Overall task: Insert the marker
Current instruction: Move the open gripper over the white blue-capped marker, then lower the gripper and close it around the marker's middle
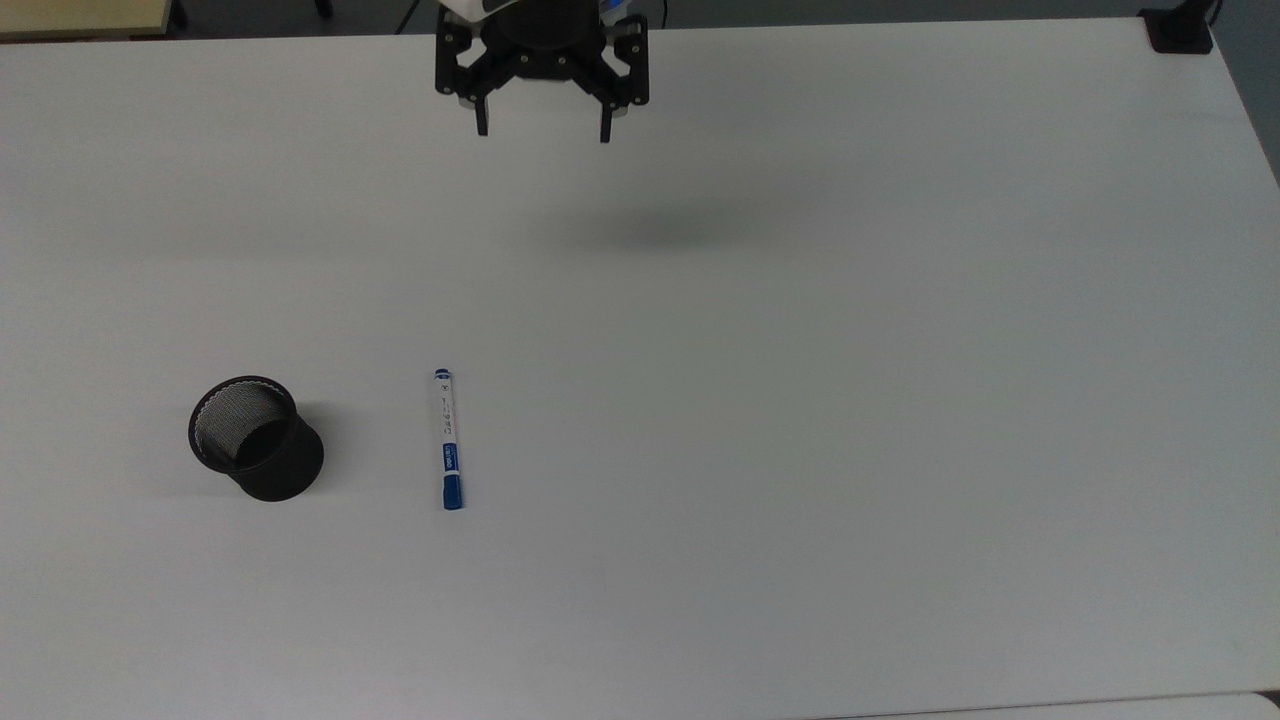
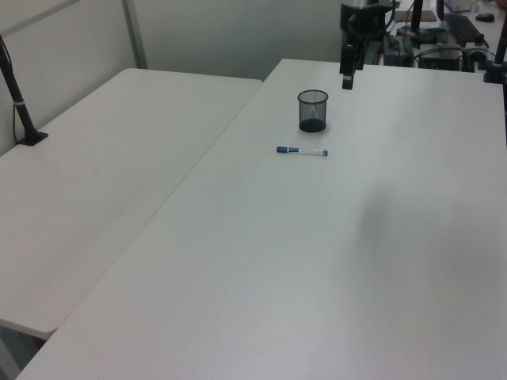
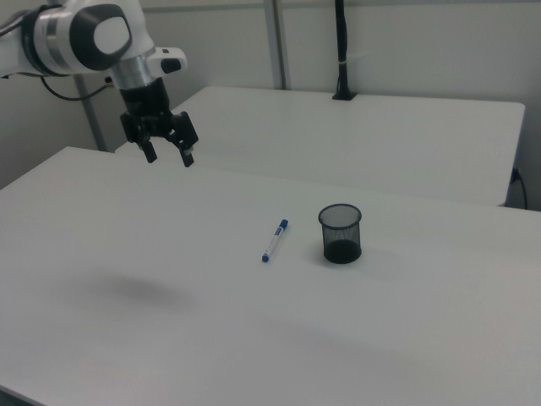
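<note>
The marker (image 1: 447, 439) lies flat on the white table (image 1: 800, 400), white barrel with a blue cap toward the top view's bottom; it also shows as the marker (image 2: 302, 150) and the marker (image 3: 275, 240). An upright black mesh cup (image 1: 255, 437) stands to its left in the top view, also seen as the cup (image 2: 312, 110) and the cup (image 3: 340, 233). My gripper (image 1: 542, 133) hangs open and empty high above the table's far edge, well away from both; in the right view my gripper (image 3: 171, 157) is at upper left.
A second white table (image 2: 95, 190) adjoins on the left view's left. A black post clamp (image 1: 1178, 30) sits at the top view's upper right corner. Cables and equipment (image 2: 444, 39) stand behind the table.
</note>
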